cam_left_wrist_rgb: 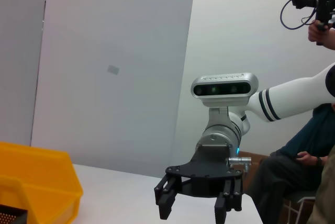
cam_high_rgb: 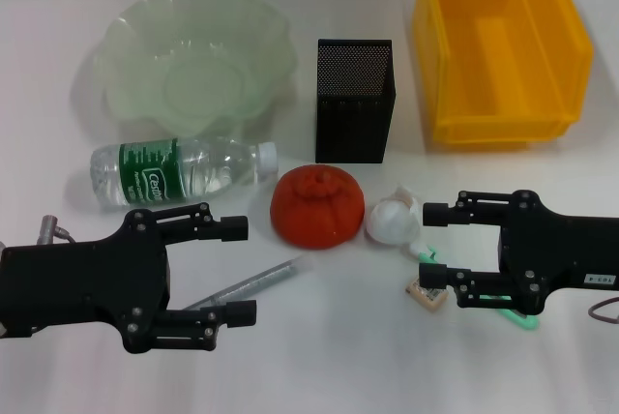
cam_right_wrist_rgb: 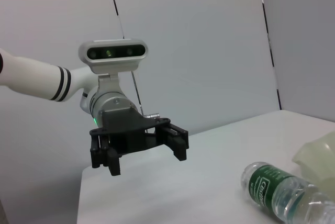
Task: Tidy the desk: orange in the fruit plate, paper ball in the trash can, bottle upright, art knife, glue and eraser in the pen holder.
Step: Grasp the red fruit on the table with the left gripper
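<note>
Landmark: pen holder (cam_high_rgb: pixel 354 102), black mesh, upright at the middle of the white desk (cam_high_rgb: pixel 319 356).

- Fruit plate (cam_high_rgb: pixel 193 61): left of the pen holder, pale green, wavy rim, nothing in it.
- Trash can (cam_high_rgb: pixel 498 42): right of the pen holder, yellow; the part of its inside that shows holds nothing.
- Bottle (cam_high_rgb: pixel 179 170): lying on its side, forward-left of the pen holder, just below the fruit plate's near rim, white cap pointing toward the orange. Also seen in the right wrist view (cam_right_wrist_rgb: pixel 285 195), beside the plate's edge.
- Orange (cam_high_rgb: pixel 317 203): directly in front of the pen holder, on the desk, near the bottle cap but apart from it.
- Paper ball (cam_high_rgb: pixel 394 217): white, crumpled, just right of the orange, forward-right of the pen holder.
- Eraser (cam_high_rgb: pixel 427 292): small beige block, farther forward-right of the pen holder, right by the lower finger of the right gripper; contact cannot be told.
- Green item (cam_high_rgb: pixel 515 315): mostly hidden under the right gripper; kind cannot be told.
- Grey stick (cam_high_rgb: pixel 253 281): slim, lying slantwise forward of the orange, near the left gripper's fingers.

Left gripper (cam_high_rgb: pixel 240 270): forward-left of the pen holder, below the bottle, fingers pointing toward the middle. Jaws wide apart, holding nothing.

Right gripper (cam_high_rgb: pixel 431 244): forward-right of the pen holder, fingers pointing toward the paper ball, the upper fingertip close beside it. Jaws wide apart, nothing held.
</note>
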Robot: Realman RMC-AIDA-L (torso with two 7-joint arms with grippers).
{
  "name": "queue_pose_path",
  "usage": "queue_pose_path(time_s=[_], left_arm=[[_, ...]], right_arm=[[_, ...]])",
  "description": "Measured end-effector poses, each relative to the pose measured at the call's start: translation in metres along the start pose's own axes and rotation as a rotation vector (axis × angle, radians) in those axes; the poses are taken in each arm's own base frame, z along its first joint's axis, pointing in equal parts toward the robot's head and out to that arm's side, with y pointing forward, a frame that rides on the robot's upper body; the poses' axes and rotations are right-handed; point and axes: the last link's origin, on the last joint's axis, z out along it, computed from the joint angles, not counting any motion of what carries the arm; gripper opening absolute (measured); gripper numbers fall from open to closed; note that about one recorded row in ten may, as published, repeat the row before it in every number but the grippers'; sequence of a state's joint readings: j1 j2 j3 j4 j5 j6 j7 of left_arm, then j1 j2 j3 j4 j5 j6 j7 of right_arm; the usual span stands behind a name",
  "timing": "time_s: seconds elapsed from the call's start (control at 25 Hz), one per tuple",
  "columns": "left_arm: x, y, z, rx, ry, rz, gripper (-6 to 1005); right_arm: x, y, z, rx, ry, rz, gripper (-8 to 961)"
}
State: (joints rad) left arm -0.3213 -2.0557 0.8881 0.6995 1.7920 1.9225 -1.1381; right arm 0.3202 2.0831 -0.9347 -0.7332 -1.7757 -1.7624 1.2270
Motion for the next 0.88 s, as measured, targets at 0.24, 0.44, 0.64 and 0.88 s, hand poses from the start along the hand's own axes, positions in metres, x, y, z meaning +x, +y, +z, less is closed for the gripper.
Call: queue_pose_path(time_s=[0.24,0.44,0.64,0.88], left_arm=[[0.001,-0.001,0.001,0.000,-0.001,0.002,797],[0.000,-0.002,0.000,0.006,0.000,0.003,797],[0.001,-0.006,0.008,0.033,0.050,0.057,797],[0.004,-0.026,0.024,0.097,0.107,0.081,797]], right_arm=[[0.001,0.001,0.000,0.000,-0.003,0.004,676],[0.000,0.000,0.000,0.001,-0.007,0.003,676],[0.004,0.001,-0.001,0.017,-0.033,0.001,675],[0.016,0.004,-0.007,0.076,-0.092,0.010,675]])
